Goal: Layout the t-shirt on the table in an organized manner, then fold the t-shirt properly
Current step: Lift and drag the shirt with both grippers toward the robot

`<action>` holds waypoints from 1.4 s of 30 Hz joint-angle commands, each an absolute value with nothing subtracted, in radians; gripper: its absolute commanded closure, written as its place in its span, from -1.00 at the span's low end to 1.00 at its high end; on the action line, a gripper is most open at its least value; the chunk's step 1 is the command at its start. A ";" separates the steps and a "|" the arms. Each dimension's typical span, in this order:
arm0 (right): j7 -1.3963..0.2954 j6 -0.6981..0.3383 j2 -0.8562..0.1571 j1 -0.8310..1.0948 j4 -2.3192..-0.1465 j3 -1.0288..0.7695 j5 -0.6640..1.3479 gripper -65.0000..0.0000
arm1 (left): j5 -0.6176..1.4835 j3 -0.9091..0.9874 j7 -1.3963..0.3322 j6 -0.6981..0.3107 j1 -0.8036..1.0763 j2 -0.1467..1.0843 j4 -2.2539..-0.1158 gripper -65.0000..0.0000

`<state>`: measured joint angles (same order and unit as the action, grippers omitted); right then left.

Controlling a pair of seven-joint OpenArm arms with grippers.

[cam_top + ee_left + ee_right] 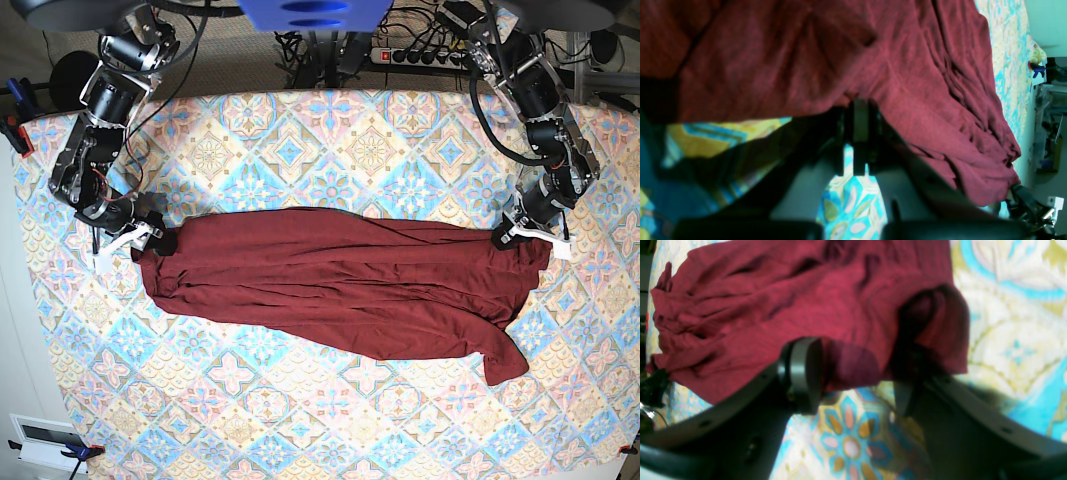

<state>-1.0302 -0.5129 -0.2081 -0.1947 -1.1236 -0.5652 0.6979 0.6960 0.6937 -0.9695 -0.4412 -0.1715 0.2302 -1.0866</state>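
Sideways across the table, the t-shirt: left claw clamped on it, right claw wide.

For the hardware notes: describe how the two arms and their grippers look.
Both arms are black, built of chunky cylindrical joints with loose black cables. The left gripper and right gripper have white brackets at the wrist; up close, the fingers are grey, curved, with flat dark pads.

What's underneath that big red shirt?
The t-shirt lies stretched across the table, so the patterned cloth continues beneath it. Whatever part of the table it covers is hidden, and nothing else pokes out from under its edges.
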 commanded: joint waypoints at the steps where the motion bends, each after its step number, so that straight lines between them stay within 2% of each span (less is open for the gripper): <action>1: -1.021 -0.516 -0.223 -0.214 -1.118 -0.565 0.699 0.03 | 0.714 0.694 -0.960 -0.447 -0.186 0.246 -1.106 1.00; 4: -1.017 -0.516 -0.223 -0.214 -1.101 -0.565 0.699 0.25 | 0.716 0.694 -0.960 -0.447 -0.186 0.246 -1.106 1.00; 6: -1.017 -0.516 -0.223 -0.214 -1.107 -0.567 0.699 0.49 | 0.717 0.694 -0.960 -0.447 -0.186 0.246 -1.106 1.00; 9: -1.018 -0.516 -0.223 -0.209 -1.110 -0.570 0.699 0.96 | 0.719 0.694 -0.963 -0.447 -0.186 0.246 -1.106 1.00; 13: -1.024 -0.516 -0.223 -0.208 -1.165 -0.570 0.704 0.95 | 0.720 0.696 -1.012 -0.450 -0.186 0.249 -1.125 1.00; 25: -1.093 -0.518 -0.228 -0.088 -1.442 -0.605 0.704 0.97 | 0.722 0.702 -1.096 -0.450 -0.053 0.248 -1.408 1.00; 32: -1.176 -0.519 -0.228 -0.012 -1.520 -0.696 0.704 0.97 | 0.722 0.704 -1.098 -0.450 0.071 0.249 -1.555 1.00; 42: -1.178 -0.519 -0.229 0.137 -1.639 -0.736 0.705 0.97 | 0.722 0.702 -1.099 -0.450 0.211 0.280 -1.666 1.00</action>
